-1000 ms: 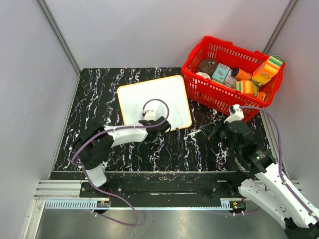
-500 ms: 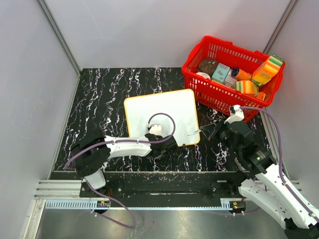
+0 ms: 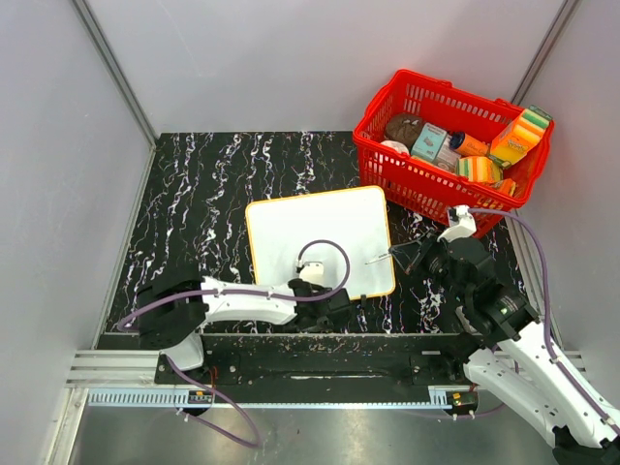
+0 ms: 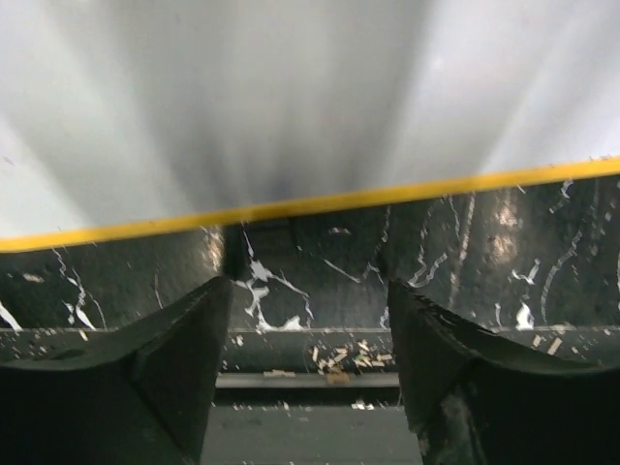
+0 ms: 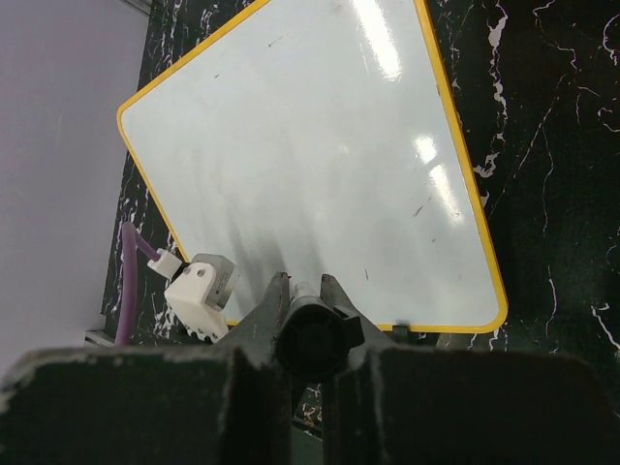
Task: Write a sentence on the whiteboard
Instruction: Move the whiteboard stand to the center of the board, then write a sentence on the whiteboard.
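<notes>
At right pincer (image 5: 303, 291): shut tight on white-barrelled marker (image 5: 312, 337) with dark rear end, tip reaching in over board's right rim; contact unclear. Left pincer (image 4: 305, 291): spread wide, nothing between fingers, tips at board's near rim. Flat white whiteboard with orange-yellow rim (image 3: 310, 228) lies on black marbled worktop (image 3: 203, 194), centre-near, far right corner just beside red plastic basket (image 3: 417, 189). Board surface blank, no stroke visible. Judgement: writing not yet begun, whole sentence left.
</notes>
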